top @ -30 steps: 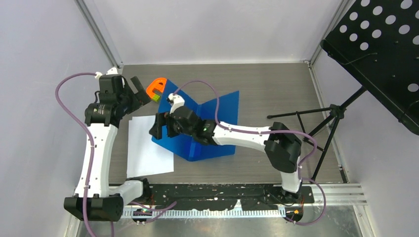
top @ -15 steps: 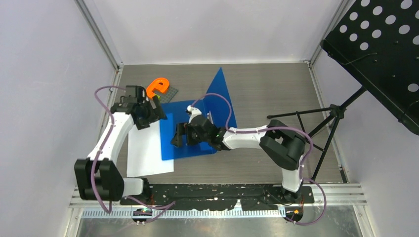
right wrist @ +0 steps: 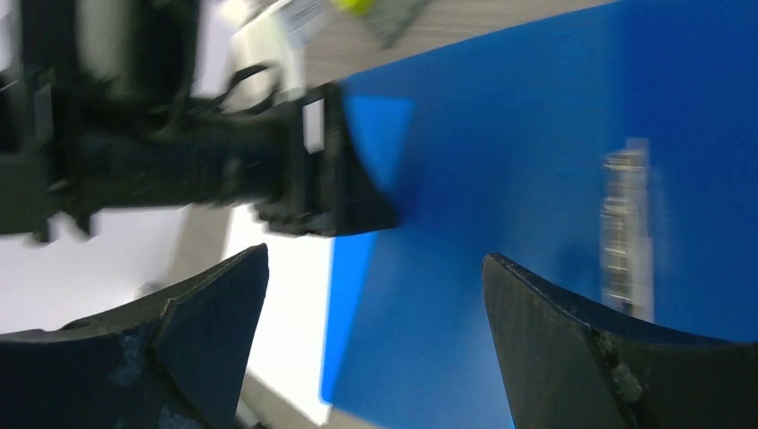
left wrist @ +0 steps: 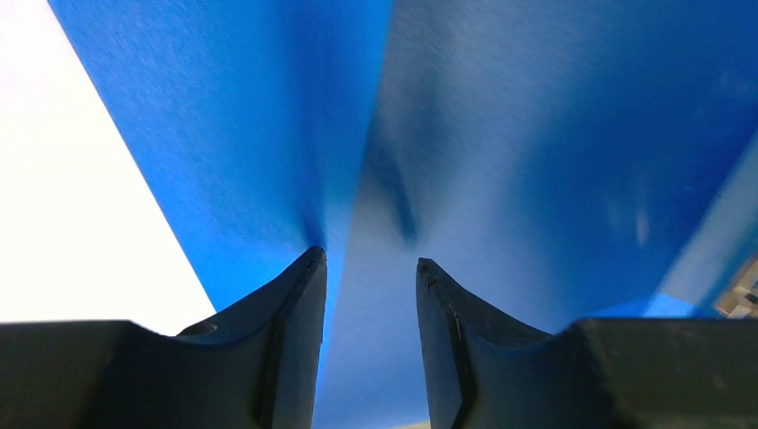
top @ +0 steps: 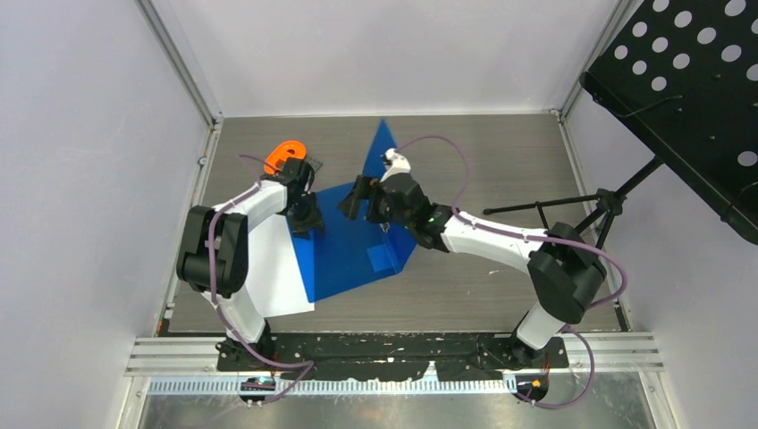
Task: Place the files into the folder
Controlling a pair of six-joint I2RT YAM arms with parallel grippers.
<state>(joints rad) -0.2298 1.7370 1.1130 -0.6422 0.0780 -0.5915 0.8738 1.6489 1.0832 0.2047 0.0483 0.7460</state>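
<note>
The blue folder [top: 357,255] lies open mid-table, one cover flat and the other cover [top: 380,152] standing on edge to the right of it. The white files [top: 268,268] lie flat to its left, their right edge under the folder. My left gripper [top: 308,222] is at the flat cover's far-left corner. In the left wrist view its jaws [left wrist: 366,259] are narrowed but apart, with folder [left wrist: 536,134] and files [left wrist: 63,179] beyond them. My right gripper [top: 356,198] hangs wide open [right wrist: 375,255] over the folder [right wrist: 501,179] by the standing cover, near a metal clip [right wrist: 626,232].
An orange piece [top: 288,154] sits on a small grey plate [top: 310,166] just behind my left gripper. A black perforated music stand [top: 688,80] and its tripod legs [top: 581,214] stand at the right. Walls enclose the table on three sides.
My left arm swung in from the far left to the folder's corner and its jaws narrowed. My right gripper drew back toward the far side. The folder went from tented to one cover flat.
</note>
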